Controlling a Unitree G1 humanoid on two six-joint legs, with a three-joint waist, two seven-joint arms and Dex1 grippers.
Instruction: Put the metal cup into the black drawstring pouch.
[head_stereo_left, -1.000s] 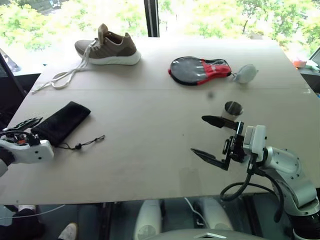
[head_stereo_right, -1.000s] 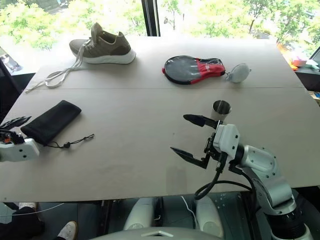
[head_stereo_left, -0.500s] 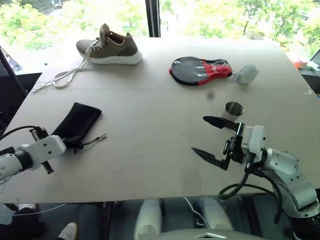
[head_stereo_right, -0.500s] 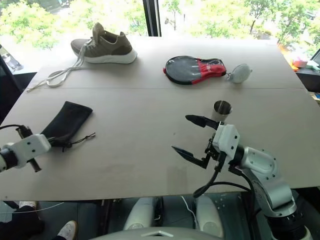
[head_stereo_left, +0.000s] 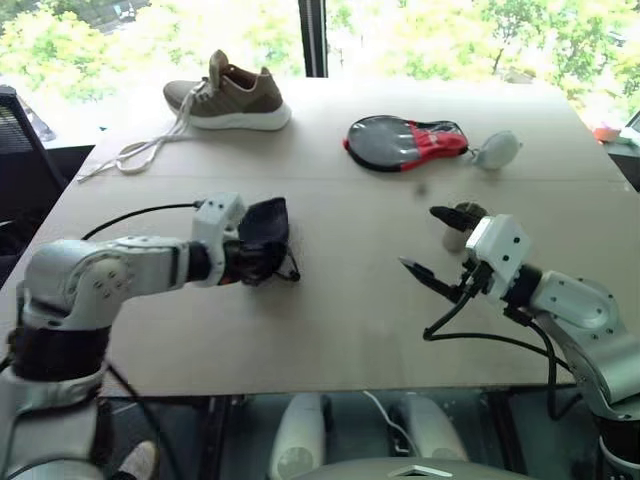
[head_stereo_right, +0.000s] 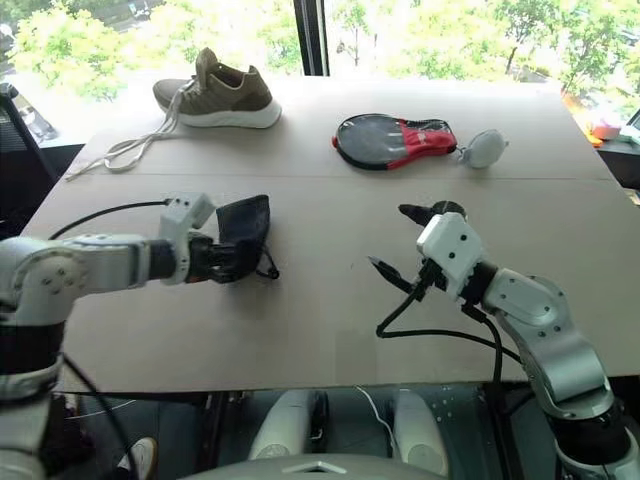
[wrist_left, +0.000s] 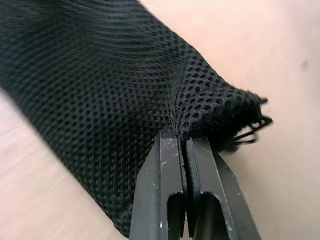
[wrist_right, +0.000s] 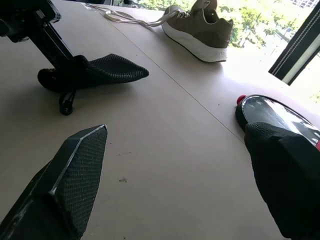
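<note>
Left wrist view: your left gripper (wrist_left: 186, 150) is clenched on the black drawstring pouch (wrist_left: 100, 90) near its mouth. Your right gripper (head_stereo_left: 432, 245) stands spread wide, the metal cup (head_stereo_left: 462, 222) just behind it on the table (head_stereo_left: 340, 330).

On the table (head_stereo_left: 330, 300), the black drawstring pouch (head_stereo_left: 262, 238) sits left of centre, pinched at its mouth end by the left tool (head_stereo_left: 244, 262). The metal cup (head_stereo_left: 462, 222) stands to the right — the right tool (head_stereo_left: 436, 245) is just in front of it. Behind them lie a shoe (head_stereo_left: 228, 95) at far left, a paddle-shaped case (head_stereo_left: 402, 142) and a small rounded pouch (head_stereo_left: 498, 151) at far right.
</note>
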